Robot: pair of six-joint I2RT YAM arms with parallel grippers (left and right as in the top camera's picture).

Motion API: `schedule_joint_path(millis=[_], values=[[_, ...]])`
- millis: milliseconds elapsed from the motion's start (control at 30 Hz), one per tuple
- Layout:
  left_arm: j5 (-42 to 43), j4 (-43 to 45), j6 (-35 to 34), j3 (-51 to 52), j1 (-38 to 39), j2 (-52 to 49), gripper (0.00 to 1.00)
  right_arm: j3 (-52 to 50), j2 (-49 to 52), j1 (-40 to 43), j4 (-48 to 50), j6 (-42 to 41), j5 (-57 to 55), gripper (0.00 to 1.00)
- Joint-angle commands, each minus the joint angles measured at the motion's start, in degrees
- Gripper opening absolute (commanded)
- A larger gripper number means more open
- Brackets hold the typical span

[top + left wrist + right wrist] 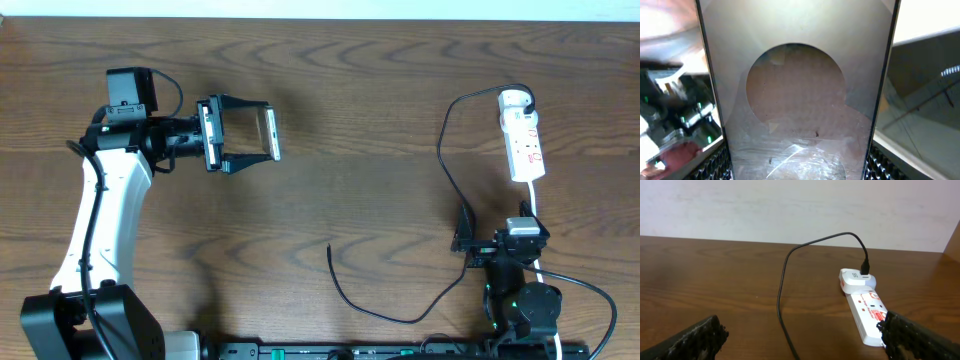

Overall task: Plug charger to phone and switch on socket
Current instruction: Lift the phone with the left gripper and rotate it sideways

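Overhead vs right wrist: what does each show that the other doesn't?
Only overhead: the left end effector gripping the phone, and the free tip of the charger lying loose on the table. Only right wrist: a side-on look at the charger's plug standing upright in the white adapter at the far end of the socket. Both: the socket, the charger's cable, the table.

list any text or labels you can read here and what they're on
No text reads clearly in any view.
Red print on the socket: too small and blurred to read.
The phone held in the left gripper: no lettering visible on the face shown.
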State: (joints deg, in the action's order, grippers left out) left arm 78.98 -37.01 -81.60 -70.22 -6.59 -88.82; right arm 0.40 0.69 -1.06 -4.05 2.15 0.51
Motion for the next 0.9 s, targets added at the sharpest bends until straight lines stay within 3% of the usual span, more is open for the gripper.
schedule_joint_path(millis=[0, 33, 133, 400, 867], values=[[-14.5, 0.2, 3.6, -1.9, -0.2, 1.3, 0.07, -0.1, -0.3, 0.3, -0.3, 0.7, 0.5, 0.99], [-22.7, -0.2, 5.0, -1.9, 0.0, 1.3, 0.07, -0.1, -0.3, 0.3, -0.3, 0.7, 0.5, 0.99], [-36.6, -0.9, 7.7, -1.9, 0.3, 1.3, 0.07, -0.1, -0.3, 0.3, -0.3, 0.7, 0.5, 0.99], [-62.1, -9.2, 8.8, -1.9, 2.1, 1.2, 0.07, -0.1, -0.3, 0.3, -0.3, 0.7, 0.5, 0.99], [-65.1, -12.3, 9.9, -1.7, 2.2, 1.2, 0.07, -0.1, -0.3, 0.3, 0.7, 0.7, 0.8, 0.99]])
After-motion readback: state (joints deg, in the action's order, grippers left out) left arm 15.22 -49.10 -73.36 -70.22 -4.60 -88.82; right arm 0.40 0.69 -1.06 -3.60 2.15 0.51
